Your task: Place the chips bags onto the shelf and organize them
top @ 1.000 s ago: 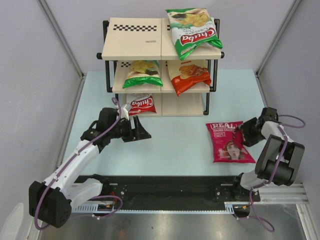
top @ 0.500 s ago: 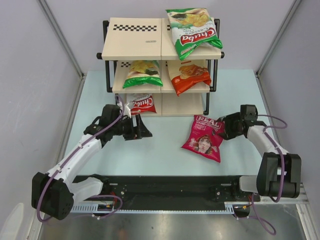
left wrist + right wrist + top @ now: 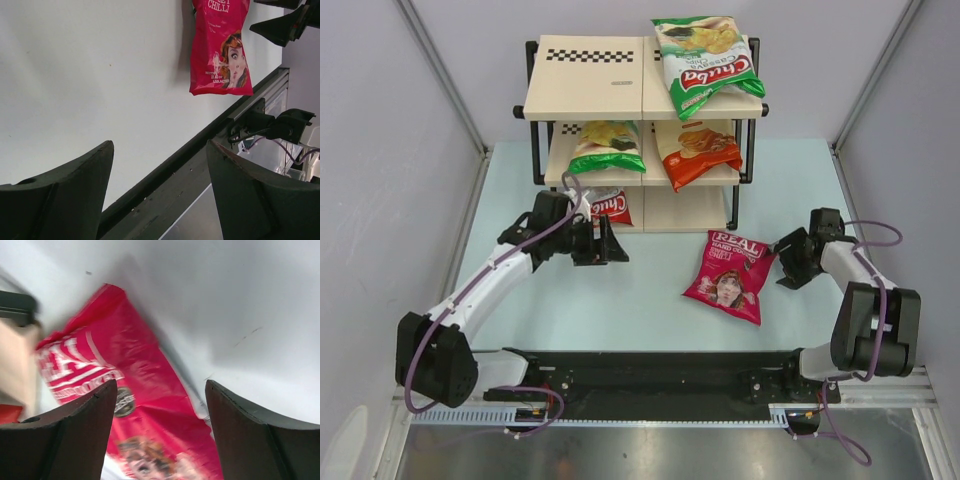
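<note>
The shelf (image 3: 588,92) stands at the back of the table. A green-and-white chips bag (image 3: 705,62) lies on its top board, another green one (image 3: 608,146) and an orange one (image 3: 697,150) on the middle board, and a red-and-white one (image 3: 610,205) on the bottom board. The magenta bag with a face (image 3: 728,275) (image 3: 220,45) (image 3: 135,400) lies flat on the table in front of the shelf. My right gripper (image 3: 782,264) (image 3: 161,382) is open just right of that bag, holding nothing. My left gripper (image 3: 617,247) (image 3: 159,145) is open and empty below the red-and-white bag.
The pale blue table (image 3: 650,285) is walled by grey panels on the left, right and back. A black rail (image 3: 650,370) with the arm bases runs along the near edge. The shelf's black legs (image 3: 733,205) stand close to the magenta bag.
My right gripper slid the magenta bag left toward the shelf, then let go and drew back to the right. My left gripper shifted slightly nearer the shelf.
</note>
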You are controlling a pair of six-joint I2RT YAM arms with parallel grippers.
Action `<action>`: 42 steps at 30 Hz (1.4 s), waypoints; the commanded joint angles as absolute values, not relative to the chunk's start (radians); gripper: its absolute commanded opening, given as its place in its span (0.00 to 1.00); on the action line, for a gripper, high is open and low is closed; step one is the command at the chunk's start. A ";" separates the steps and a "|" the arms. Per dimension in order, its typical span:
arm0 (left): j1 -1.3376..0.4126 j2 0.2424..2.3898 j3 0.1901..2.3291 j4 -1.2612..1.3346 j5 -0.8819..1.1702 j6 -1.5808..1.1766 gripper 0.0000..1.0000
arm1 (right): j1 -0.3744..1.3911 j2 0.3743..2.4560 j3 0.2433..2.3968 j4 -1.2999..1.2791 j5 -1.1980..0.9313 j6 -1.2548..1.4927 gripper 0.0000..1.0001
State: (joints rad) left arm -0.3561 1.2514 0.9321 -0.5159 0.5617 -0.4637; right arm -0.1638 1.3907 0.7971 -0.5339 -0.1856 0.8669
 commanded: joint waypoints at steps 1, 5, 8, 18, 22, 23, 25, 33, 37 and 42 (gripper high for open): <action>-0.364 1.279 1.011 -0.548 0.581 -0.399 0.79 | -0.143 1.442 0.830 -0.535 -0.149 0.729 0.77; -0.364 1.296 1.020 -0.555 0.583 -0.391 0.79 | -0.133 1.476 0.828 -0.488 -0.163 0.692 0.77; -0.362 1.299 1.012 -0.557 0.581 -0.397 0.79 | -0.129 1.515 0.827 -0.456 -0.195 0.664 0.78; -0.365 1.275 0.979 -0.558 0.572 -0.420 0.79 | -0.123 1.583 0.769 -0.370 -0.331 0.641 0.78; -0.365 1.261 0.965 -0.554 0.571 -0.434 0.79 | -0.111 1.568 0.729 -0.342 -0.371 0.647 0.75; -0.365 1.258 0.959 -0.551 0.572 -0.439 0.79 | -0.107 1.566 0.713 -0.341 -0.382 0.646 0.74; -0.365 1.255 0.954 -0.546 0.574 -0.446 0.79 | -0.100 1.566 0.700 -0.331 -0.391 0.643 0.72; -0.387 1.258 0.951 -0.529 0.572 -0.472 0.79 | -0.091 1.549 0.663 -0.328 -0.426 0.629 0.55; -0.406 1.258 0.948 -0.526 0.566 -0.488 0.79 | -0.084 1.539 0.650 -0.350 -0.439 0.623 0.08; -0.429 1.243 0.913 -0.505 0.583 -0.534 0.79 | -0.080 1.484 0.627 -0.368 -0.453 0.690 0.00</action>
State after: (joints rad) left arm -0.4118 1.2854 0.9398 -0.5430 0.5606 -0.4808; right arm -0.1001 1.5150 0.6750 -0.2783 -0.4721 0.6632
